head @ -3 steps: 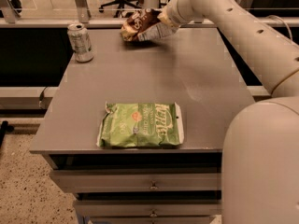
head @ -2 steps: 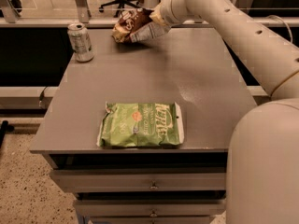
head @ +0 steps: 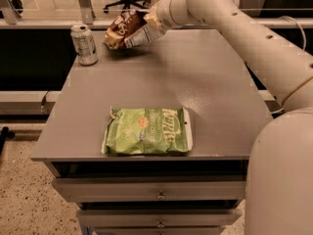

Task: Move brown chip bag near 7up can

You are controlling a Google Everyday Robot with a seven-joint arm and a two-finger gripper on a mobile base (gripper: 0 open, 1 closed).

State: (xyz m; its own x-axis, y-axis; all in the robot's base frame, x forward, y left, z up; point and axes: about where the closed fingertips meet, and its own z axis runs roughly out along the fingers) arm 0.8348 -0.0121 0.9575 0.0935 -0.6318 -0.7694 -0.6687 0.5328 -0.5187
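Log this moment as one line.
gripper: far edge, shut on brown chip bag | bag: aloft beside 7up can | green chip bag: flat, front

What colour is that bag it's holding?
Dark brown, tan ends, in camera view; pincer holds bag beside can.

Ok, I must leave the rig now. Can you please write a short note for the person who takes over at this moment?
The claw is over the far side of the table, shut on the brown chip bag, holding it just above the surface.
The 7up can stands upright at a far corner, beside the bag, with a small gap between them.
The green chip bag lies flat near the front edge; it is not part of the job.
Done: bag grasped, held close to the can.
Left: lower it beside the can, open the claw, pull back.
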